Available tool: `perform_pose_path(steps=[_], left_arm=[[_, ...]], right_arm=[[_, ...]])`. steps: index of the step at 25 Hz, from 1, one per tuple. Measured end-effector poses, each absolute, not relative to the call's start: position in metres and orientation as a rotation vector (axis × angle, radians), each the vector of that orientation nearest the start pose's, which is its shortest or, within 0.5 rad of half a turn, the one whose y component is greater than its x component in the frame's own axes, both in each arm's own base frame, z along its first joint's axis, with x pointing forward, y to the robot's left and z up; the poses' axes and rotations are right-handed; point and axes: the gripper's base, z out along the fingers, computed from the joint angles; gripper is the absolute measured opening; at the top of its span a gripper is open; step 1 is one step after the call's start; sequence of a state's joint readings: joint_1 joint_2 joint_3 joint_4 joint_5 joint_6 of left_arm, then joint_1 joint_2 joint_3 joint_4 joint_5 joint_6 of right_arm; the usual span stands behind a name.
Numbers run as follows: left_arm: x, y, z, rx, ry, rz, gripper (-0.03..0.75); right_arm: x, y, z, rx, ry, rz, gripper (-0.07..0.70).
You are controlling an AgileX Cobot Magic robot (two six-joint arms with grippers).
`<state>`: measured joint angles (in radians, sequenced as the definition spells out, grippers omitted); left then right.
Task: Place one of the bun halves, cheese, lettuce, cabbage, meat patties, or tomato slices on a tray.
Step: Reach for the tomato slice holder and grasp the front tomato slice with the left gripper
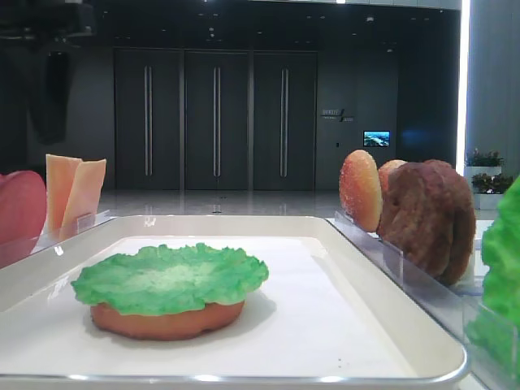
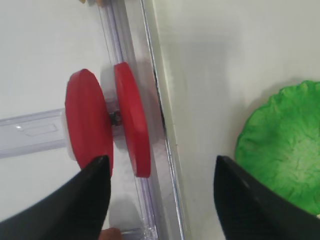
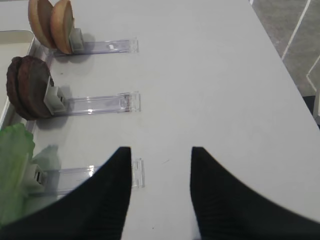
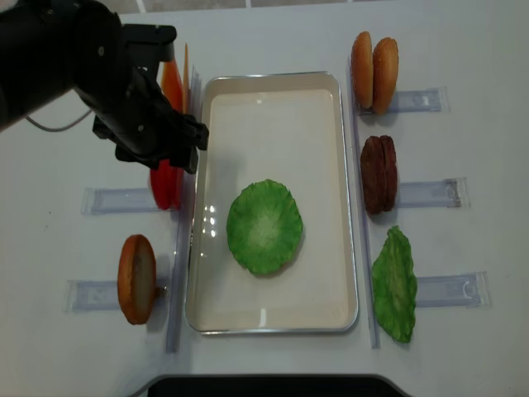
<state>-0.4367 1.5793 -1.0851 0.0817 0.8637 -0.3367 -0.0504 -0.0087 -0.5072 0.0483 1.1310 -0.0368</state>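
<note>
One white tray [image 4: 273,314] sits mid-table, holding a flat bun half [image 1: 166,318] with a lettuce [image 4: 264,227] leaf laid on top. Just left of its rim, two tomato slices [image 2: 107,122] stand on edge in a clear holder [image 2: 30,134]. The left gripper [image 2: 160,175] hovers over them, jaws spread wide and gripping nothing. The right gripper [image 3: 161,165] likewise stands open over bare table.

Dark hall behind — tall panelled doors [image 1: 215,120], small lit screen [image 1: 376,139], glossy floor [image 1: 219,203].
</note>
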Motion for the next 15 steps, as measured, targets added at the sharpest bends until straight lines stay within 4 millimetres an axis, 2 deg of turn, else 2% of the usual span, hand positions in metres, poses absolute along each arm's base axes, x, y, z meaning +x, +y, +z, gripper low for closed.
perform_pose_path(steps=[15], left_arm=[[0.2843,-0.1256,0.2366,0.208,2.809,-0.065,0.482]], right_arm=[[-0.0100,0.0045,0.2737,0.010,2.098,0.006,0.274]])
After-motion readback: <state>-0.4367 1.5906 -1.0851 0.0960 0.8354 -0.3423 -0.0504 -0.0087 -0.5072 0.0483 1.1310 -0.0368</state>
